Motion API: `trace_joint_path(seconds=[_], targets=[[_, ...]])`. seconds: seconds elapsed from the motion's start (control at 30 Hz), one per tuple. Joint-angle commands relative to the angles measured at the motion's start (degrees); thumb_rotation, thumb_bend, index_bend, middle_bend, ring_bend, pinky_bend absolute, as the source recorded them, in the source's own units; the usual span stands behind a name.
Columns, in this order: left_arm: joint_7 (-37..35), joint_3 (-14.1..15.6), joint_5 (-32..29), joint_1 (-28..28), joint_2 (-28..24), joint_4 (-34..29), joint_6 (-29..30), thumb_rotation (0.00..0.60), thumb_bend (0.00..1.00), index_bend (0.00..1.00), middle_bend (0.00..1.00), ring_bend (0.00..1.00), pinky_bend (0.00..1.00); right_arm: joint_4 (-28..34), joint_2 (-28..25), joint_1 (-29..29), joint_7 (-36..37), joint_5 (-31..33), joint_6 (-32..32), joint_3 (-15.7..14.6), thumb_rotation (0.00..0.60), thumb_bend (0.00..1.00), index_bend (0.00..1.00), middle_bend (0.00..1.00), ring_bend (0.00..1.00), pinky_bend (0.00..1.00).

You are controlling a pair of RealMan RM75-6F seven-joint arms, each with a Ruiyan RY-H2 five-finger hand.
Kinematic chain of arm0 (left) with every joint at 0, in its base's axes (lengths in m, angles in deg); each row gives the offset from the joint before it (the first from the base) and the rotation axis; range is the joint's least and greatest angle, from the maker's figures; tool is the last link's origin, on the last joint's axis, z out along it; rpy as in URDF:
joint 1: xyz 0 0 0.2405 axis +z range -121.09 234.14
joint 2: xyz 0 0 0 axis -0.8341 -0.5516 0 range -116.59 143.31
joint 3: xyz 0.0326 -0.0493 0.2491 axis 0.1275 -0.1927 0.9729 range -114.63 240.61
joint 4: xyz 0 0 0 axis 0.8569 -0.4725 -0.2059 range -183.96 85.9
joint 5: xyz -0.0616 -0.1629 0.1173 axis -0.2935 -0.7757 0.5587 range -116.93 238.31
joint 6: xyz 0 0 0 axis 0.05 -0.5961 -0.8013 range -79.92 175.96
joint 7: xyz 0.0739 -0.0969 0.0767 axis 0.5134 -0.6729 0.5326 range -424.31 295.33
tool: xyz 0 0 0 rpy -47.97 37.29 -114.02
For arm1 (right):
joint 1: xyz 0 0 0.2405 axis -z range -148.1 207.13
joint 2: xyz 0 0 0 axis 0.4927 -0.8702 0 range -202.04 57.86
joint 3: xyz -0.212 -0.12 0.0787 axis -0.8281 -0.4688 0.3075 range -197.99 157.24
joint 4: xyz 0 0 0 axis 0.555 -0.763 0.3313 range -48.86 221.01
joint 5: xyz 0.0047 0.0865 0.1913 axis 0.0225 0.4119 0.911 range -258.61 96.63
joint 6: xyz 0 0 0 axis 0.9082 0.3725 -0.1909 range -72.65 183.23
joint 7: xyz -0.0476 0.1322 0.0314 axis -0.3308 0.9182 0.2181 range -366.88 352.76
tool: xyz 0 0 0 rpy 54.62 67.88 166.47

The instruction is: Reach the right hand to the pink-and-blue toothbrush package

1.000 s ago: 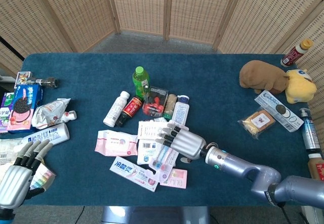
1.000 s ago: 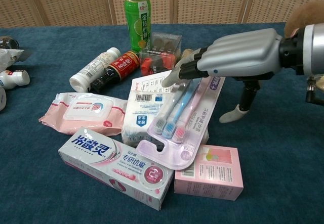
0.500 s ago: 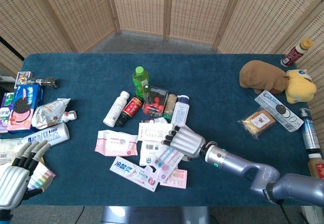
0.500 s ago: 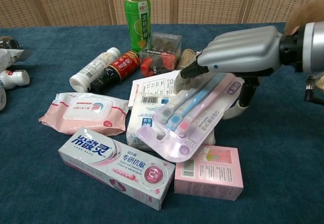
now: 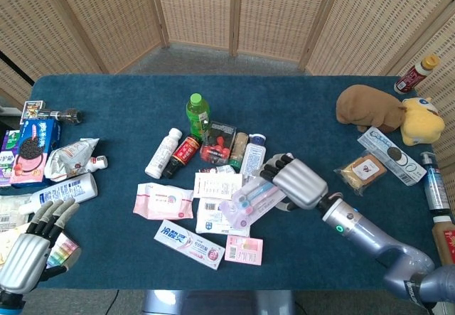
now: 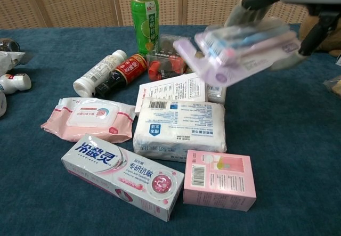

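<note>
The pink-and-blue toothbrush package hangs tilted in the air above the pile of toiletries in the middle of the blue table. My right hand grips its far end, with fingers over the top and the thumb underneath. In the chest view the package is blurred and the hand is partly cut off by the top edge. My left hand hovers at the table's front left corner with its fingers spread and nothing in it.
Below the package lie a white-and-blue pack, a toothpaste box, a pink box and pink wet wipes. A green bottle and small bottles stand behind. Plush toys sit at the far right, snack packs at the left.
My right hand has lifted the toothbrush package off the pile and carried it up and to the right. The left hand has barely moved.
</note>
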Motion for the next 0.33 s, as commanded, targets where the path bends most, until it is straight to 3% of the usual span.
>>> trace_joint_path(seconds=[0.03, 0.33], targets=[[-0.48, 0.18, -0.03, 0.14, 0.29, 0.62, 0.1, 0.6, 0.37, 0.0, 0.0, 0.0, 0.0, 2.34, -2.49, 3.14, 1.53, 4.04, -4.2, 2.3, 0.6, 0.22, 0.73, 1.0, 0.85, 0.66], [-1.97, 0.46, 0.17, 0.4, 0.91, 2.35, 0.79, 0.6, 0.37, 0.0, 0.0, 0.0, 0.0, 4.79, -4.49, 6.36, 5.1, 7.0, -9.23, 5.22, 0.6, 0.21, 0.73, 1.0, 0.85, 0.66]])
